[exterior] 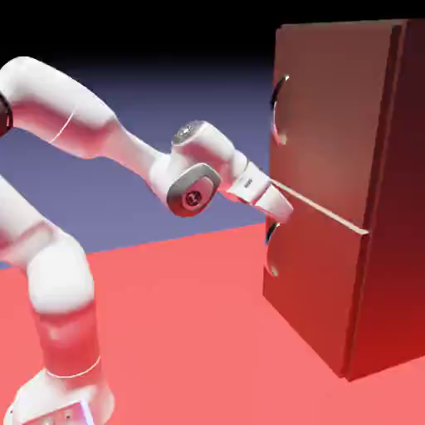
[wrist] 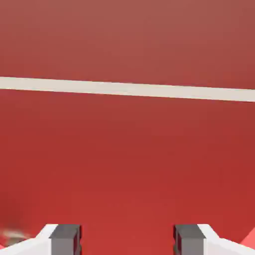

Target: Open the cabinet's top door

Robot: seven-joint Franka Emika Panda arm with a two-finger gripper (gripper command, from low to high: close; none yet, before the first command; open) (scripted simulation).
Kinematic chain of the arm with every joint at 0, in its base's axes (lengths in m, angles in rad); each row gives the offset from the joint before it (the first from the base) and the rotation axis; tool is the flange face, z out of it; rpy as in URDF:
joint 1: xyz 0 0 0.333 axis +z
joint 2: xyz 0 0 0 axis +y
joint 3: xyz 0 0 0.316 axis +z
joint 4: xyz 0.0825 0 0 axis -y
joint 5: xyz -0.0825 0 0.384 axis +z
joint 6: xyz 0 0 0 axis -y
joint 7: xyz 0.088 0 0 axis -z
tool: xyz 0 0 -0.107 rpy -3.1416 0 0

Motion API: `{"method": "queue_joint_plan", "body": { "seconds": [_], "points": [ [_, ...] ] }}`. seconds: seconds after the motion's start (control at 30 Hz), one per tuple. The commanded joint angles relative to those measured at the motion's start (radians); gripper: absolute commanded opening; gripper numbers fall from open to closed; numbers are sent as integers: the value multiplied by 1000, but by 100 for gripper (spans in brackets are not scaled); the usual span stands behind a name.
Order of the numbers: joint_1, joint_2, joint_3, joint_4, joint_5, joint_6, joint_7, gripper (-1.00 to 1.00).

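The cabinet [exterior: 383,207] stands tall and reddish-brown at the exterior view's right. Its top door [exterior: 336,116] is shut flush, and the curved dark handle [exterior: 280,109] sits near its left edge. A pale seam [exterior: 324,207] splits it from the lower door [exterior: 311,282]. My gripper [exterior: 279,209] is at the seam's left end, well below the top handle and close to the cabinet front. In the hand view my gripper [wrist: 127,241] is open, with nothing between the grey fingertips [wrist: 65,239]. Only red wood and the seam [wrist: 127,89] show ahead.
The lower door has its own curved handle [exterior: 271,249], just below my hand. The red floor [exterior: 183,332] stretches in front of the cabinet. My arm's white base [exterior: 62,390] stands at the lower left.
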Motion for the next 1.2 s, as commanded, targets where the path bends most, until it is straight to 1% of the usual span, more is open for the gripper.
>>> {"method": "queue_joint_plan", "body": {
  "seconds": [0.0,1.17],
  "points": [
    [-18,-11,21,10,44,0,35,0],
    [-651,-382,766,373,1566,-14,1266,0]
  ]
}}
